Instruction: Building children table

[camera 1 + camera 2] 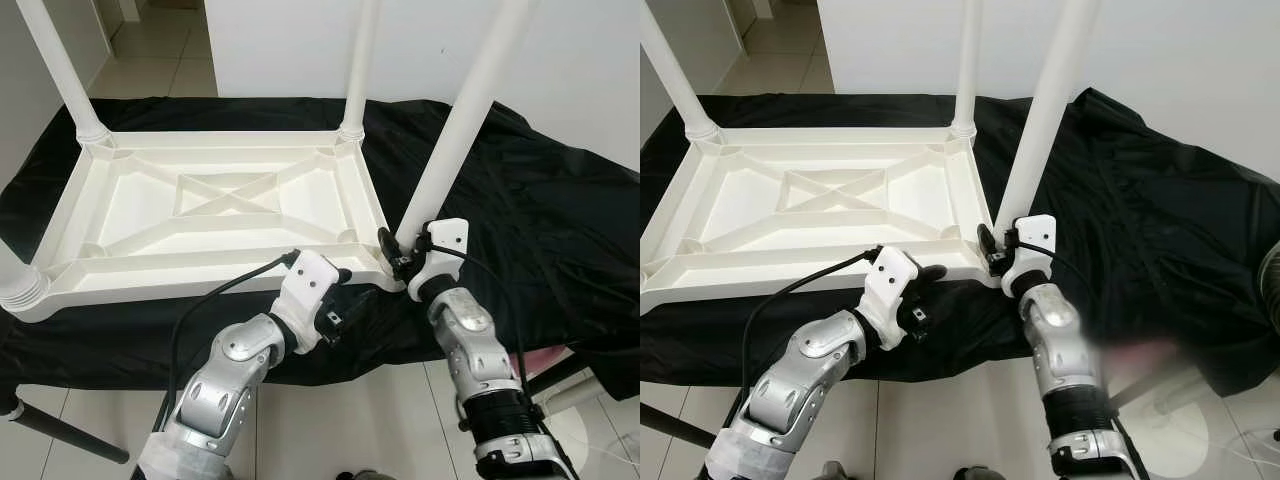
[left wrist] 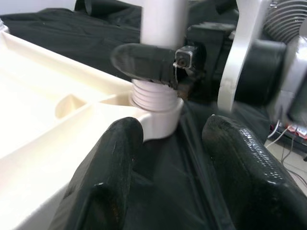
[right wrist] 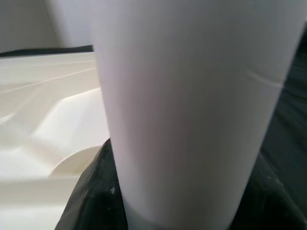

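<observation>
A white plastic children's table (image 1: 215,205) lies upside down on a black cloth (image 1: 520,190) spread over a raised surface, its cross-braced underside facing up. White legs stand in its two far corners, one at the far left (image 1: 60,70) and one at the far right (image 1: 358,65), and the threaded base of another (image 1: 20,285) shows at the near left corner. At the near right corner a fourth white leg (image 1: 462,115) rises at a slant from its ribbed socket. The right gripper (image 1: 398,252) is clamped on the foot of this leg just above the socket, its black fingers (image 2: 144,62) pressed around the white tube. The left gripper (image 2: 177,167) hovers just beside the same corner, at the table's near edge, with its two black fingers spread apart over the cloth and grasping nothing. A black cable (image 1: 215,300) loops from the left wrist back along the silver arm. Pale floor tiles (image 1: 330,420) show below the cloth's edge.
</observation>
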### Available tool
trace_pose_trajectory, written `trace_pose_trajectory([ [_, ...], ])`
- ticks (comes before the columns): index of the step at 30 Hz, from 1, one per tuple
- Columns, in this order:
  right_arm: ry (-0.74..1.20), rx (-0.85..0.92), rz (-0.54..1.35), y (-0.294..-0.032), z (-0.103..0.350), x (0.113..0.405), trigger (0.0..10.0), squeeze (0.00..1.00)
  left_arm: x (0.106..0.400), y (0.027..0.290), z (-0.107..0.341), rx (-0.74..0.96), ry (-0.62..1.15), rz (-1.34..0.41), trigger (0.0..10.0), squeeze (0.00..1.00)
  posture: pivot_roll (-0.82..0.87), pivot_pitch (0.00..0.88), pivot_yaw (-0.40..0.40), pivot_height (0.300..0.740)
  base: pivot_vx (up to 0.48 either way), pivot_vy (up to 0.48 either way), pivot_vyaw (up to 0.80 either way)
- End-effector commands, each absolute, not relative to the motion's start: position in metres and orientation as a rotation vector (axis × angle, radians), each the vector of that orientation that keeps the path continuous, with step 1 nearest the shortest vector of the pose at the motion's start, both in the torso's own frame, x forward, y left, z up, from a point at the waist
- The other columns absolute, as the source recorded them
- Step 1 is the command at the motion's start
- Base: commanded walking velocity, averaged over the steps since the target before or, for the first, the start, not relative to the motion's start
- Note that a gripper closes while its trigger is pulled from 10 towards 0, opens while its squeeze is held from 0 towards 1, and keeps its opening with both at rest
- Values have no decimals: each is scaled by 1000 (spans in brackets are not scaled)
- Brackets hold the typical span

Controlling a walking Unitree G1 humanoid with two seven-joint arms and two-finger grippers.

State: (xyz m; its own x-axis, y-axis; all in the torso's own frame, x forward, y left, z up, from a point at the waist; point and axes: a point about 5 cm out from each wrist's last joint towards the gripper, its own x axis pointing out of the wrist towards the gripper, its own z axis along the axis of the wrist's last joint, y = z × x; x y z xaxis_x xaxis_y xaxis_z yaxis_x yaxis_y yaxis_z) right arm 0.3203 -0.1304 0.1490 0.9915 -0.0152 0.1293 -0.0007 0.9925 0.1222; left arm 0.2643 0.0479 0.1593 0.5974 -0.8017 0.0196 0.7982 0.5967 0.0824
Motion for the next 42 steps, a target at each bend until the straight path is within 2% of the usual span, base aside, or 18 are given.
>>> trace_pose_trajectory([
  [1, -52, 190, -157, -139, 135, 314, 10000, 0, 270, 52, 158, 64, -59, -821, 10000, 0, -80, 49, -28, 740, 0, 0, 0],
  [7, -52, 188, -197, -127, 137, 312, 10000, 0, 273, 53, 157, 74, -63, -814, 10000, 0, -78, 44, -23, 740, 0, 0, 0],
  [12, -63, 226, -153, -114, 144, 309, 10000, 0, 279, 54, 159, 80, -73, -795, 10000, 0, -77, 42, -19, 740, 0, 0, 0],
  [13, -70, 228, -146, -115, 146, 308, 10000, 514, 279, 54, 159, 81, -74, -794, 10000, 0, -77, 42, -19, 740, 0, 0, 0],
  [15, -75, 231, -142, -116, 146, 308, 10000, 514, 279, 54, 159, 81, -74, -794, 10000, 0, -77, 41, -19, 740, 0, 0, 0],
  [16, -111, 262, -126, -119, 151, 308, 10000, 1000, 279, 53, 158, 76, -70, -808, 10000, 0, -78, 41, -19, 740, 0, 0, 0],
  [20, -171, 287, -94, -128, 157, 307, 10000, 1000, 275, 50, 159, 56, -70, -841, 10000, 0, -78, 40, -20, 740, 0, 0, 0],
  [29, -169, 217, 8, -151, 155, 310, 10000, 1000, 271, 48, 159, 37, -66, -875, 10000, 0, -79, 44, -22, 740, 0, 0, 0],
  [30, -167, 203, 24, -154, 154, 310, 10000, 0, 271, 48, 158, 42, -63, -872, 10000, 0, -80, 46, -22, 740, 0, 0, 0],
  [34, -178, 78, 180, -163, 154, 313, 10000, 0, 269, 47, 156, 49, -43, -878, 10000, 0, -82, 52, -23, 740, 0, 0, 0],
  [42, -170, 23, 293, -166, 150, 314, 10000, 0, 269, 45, 156, 76, -73, -864, 10000, 0, -82, 61, -25, 740, 0, 0, 0],
])
